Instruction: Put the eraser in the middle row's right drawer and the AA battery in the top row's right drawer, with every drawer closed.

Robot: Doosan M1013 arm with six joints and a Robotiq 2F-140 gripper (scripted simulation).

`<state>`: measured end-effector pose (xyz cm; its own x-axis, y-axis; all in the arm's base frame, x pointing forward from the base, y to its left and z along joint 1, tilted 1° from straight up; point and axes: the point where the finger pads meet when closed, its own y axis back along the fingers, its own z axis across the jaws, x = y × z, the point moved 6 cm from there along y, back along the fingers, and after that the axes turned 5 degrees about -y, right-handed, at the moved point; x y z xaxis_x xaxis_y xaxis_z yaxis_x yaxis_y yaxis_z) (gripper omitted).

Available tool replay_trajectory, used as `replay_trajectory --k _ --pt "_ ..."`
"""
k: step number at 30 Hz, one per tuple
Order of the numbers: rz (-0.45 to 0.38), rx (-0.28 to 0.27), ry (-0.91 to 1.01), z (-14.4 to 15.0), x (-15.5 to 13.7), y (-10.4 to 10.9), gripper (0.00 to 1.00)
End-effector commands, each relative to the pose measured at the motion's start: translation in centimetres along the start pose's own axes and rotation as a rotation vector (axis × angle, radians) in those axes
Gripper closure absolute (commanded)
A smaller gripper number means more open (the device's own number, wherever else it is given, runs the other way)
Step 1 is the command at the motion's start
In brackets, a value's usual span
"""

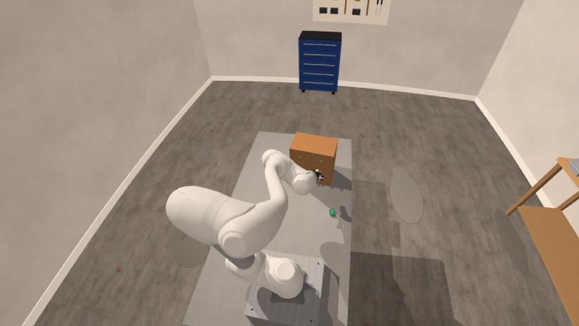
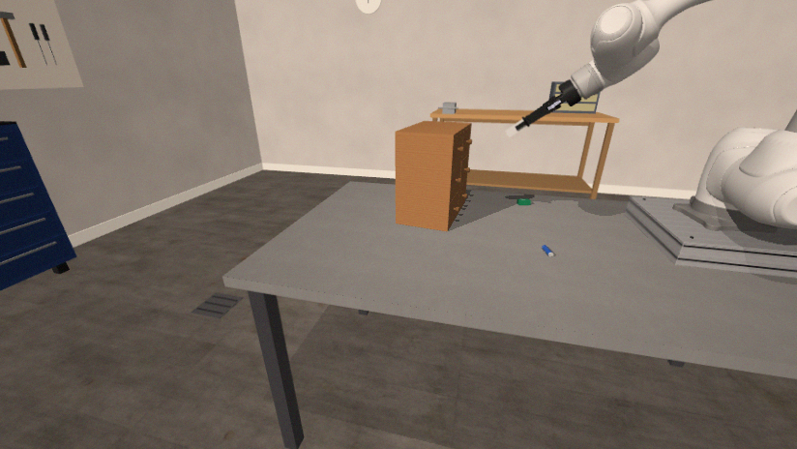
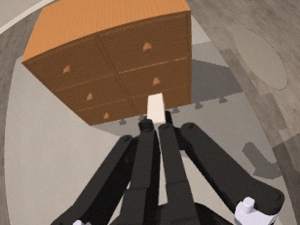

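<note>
The small brown chest (image 1: 313, 144) (image 2: 424, 178) (image 3: 63, 35) stands upright with all visible drawer fronts looking flush. Its top right drawer (image 3: 170, 40) and middle right drawer (image 3: 138, 86) look pushed in. My gripper (image 1: 319, 175) (image 2: 512, 131) (image 3: 157, 104) is shut, its pale fingertips together with nothing seen between them. It hangs high in front of the chest, tilted toward the drawer fronts, and covers the bottom right knob in the wrist view. The green eraser (image 1: 332, 212) (image 2: 523, 201) lies on the table in front of the chest. The blue battery (image 2: 547, 251) lies on the table; the arm hides it in the top view.
The grey table (image 1: 259, 139) (image 2: 345, 267) carries the chest and the arm's metal base (image 1: 259, 309) (image 2: 736, 259). The table edge runs close by the chest's right side. A blue cabinet (image 1: 319, 64) (image 2: 27, 206) and a wooden workbench (image 2: 524, 115) stand away from the table.
</note>
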<state>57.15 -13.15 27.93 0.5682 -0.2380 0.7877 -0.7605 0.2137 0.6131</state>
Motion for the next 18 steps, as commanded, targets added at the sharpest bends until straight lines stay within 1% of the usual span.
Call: replay_trajectory --k 1,8,18 --pt "0.021 0.032 0.000 0.48 -0.23 -0.15 1.00" --pt "0.036 0.045 0.000 0.21 -0.52 -0.41 1.00" --pt "0.060 0.042 -0.001 0.34 -0.59 -0.66 1.00"
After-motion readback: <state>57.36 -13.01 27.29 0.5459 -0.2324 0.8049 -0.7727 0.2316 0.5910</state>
